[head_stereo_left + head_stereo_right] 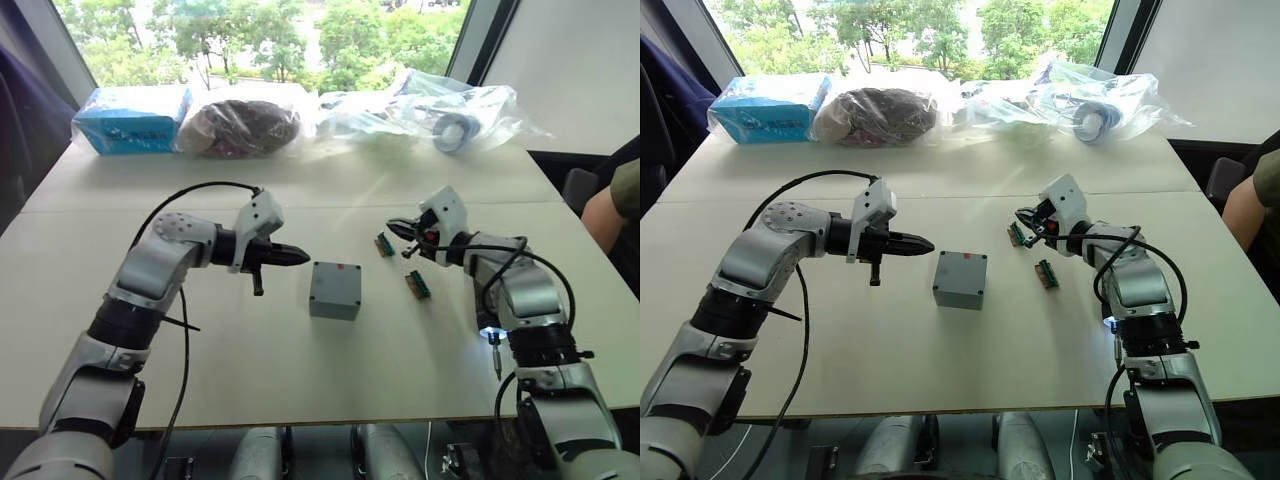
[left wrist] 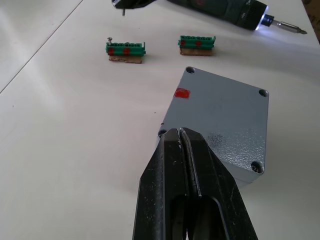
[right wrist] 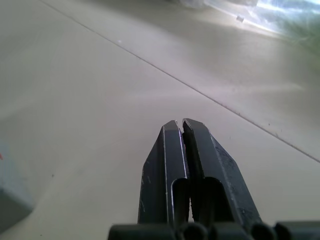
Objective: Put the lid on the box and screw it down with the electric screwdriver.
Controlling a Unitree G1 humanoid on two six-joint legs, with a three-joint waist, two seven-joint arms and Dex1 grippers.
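While the lid already sits on the box at mid-desk, both pincers are pressed together: the left pincer empty just beside the box, the right pincer further off, holding a small screw. Lying near the right arm, the electric screwdriver looks stiff and smooth; I would grip its thick barrel.

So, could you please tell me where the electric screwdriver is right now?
The electric screwdriver lies on the table on the robot's right, to the right of the box and the two green terminal blocks, its lit tip glowing by the right forearm in the head views.
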